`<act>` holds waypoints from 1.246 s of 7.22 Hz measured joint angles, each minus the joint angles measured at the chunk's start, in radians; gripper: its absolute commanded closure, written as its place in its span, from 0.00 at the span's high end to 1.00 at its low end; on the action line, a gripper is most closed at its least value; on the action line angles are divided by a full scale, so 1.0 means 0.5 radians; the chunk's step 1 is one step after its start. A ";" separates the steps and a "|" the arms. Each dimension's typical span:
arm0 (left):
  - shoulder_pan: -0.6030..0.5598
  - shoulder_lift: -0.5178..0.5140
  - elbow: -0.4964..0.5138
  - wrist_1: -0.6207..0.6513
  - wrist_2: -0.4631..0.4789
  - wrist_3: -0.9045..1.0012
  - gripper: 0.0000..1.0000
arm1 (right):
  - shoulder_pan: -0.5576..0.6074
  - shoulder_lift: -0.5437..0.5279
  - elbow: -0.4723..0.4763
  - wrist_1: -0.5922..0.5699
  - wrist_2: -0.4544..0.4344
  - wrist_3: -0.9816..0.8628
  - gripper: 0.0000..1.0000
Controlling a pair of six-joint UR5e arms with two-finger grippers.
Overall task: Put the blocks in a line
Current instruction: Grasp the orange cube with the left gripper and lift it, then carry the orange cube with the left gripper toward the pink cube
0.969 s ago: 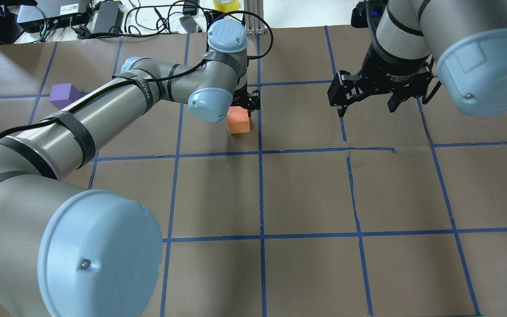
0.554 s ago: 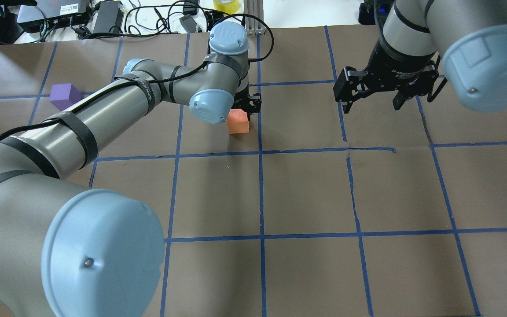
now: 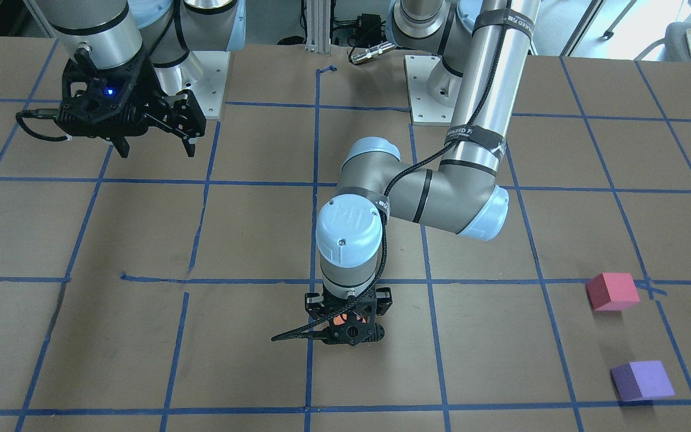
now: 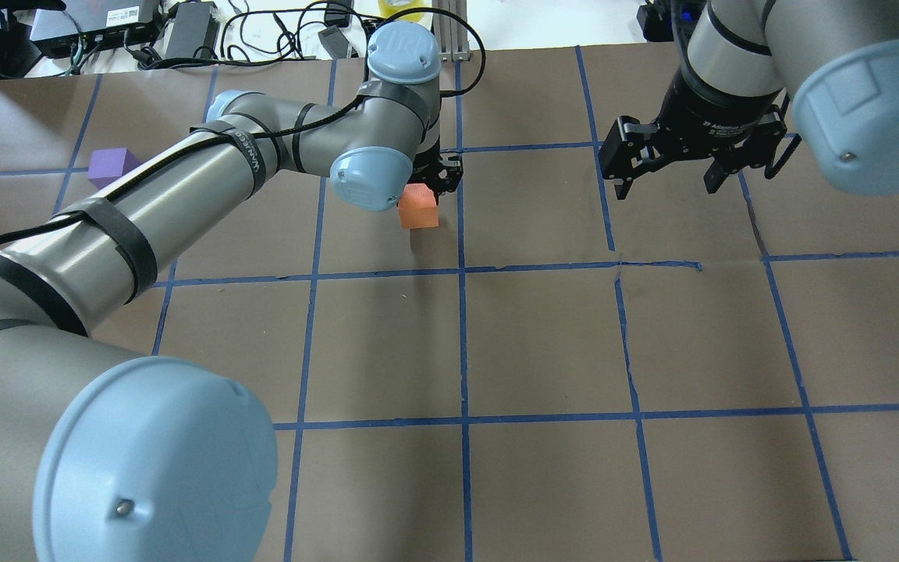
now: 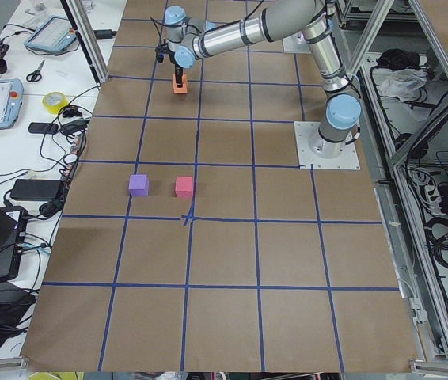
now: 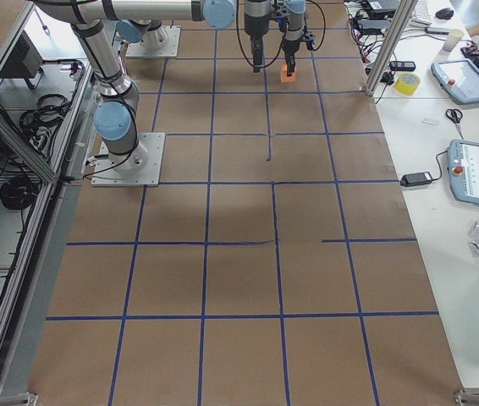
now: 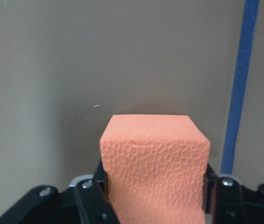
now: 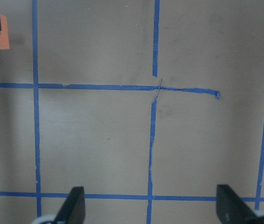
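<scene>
Left claw [image 7: 154,198] pinches the orange block [image 7: 153,154], one finger pressed against each side face, with the block reaching past the fingertips toward the table [image 4: 543,343]. It sits just beside a blue tape line [image 7: 237,116], and its shadow falls on the paper a little apart from it, so it seems slightly lifted. The pinkish-red block [image 3: 611,291] and the purple block [image 3: 642,380] lie near each other, well apart from this claw, on the robot's left. The right claw [image 4: 666,187] hangs spread wide and empty, well apart from all three blocks.
</scene>
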 measured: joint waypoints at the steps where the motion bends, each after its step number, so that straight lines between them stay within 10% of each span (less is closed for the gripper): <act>1: 0.067 0.055 -0.001 -0.025 0.005 -0.009 0.20 | -0.002 -0.002 0.001 0.006 0.002 0.000 1.00; 9: 1.181 0.181 -0.004 -0.131 -0.002 1.066 0.00 | -0.004 -0.004 0.004 0.007 -0.027 -0.001 1.00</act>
